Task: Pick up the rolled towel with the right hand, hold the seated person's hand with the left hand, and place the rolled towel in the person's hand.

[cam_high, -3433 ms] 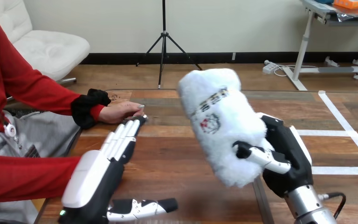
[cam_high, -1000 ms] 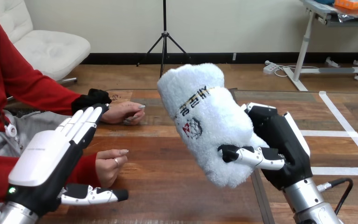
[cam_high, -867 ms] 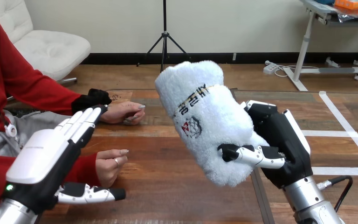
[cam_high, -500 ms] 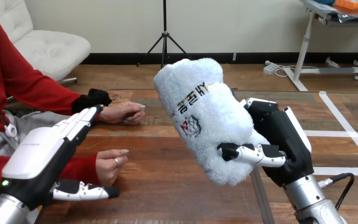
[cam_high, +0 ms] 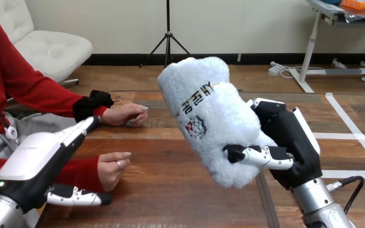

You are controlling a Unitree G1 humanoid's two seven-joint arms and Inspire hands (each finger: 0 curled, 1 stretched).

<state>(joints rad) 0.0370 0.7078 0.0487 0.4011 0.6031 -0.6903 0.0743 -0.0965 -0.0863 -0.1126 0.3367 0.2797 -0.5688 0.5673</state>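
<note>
At the lower right of the frame my right robot hand [cam_high: 292, 152] is closed round the rolled towel [cam_high: 209, 118], its thumb curled across the roll's lower end and the palm behind it. I judge the towel light, soft and squashy, not fragile, and fluffy enough that it should not slip. The middle of the roll looks the best place to hold it, so the layers stay wound. I have it low down, so most of the roll stands above and to the left of the robot hand, tilted toward the frame's centre and lifted clear of the table [cam_high: 171, 190].

At the lower left my left robot hand [cam_high: 33, 159] is spread flat, fingers straight and pointing up the frame, thumb out to the side, gripping nothing. It hangs over the red sleeve, just left of the person's nearer hand [cam_high: 110, 167], and I cannot tell whether it touches the sleeve. That hand rests on the table, loosely curled. The person's farther hand [cam_high: 123, 114] lies further up the frame at centre left, also on the table. The towel is well apart from both.
</note>
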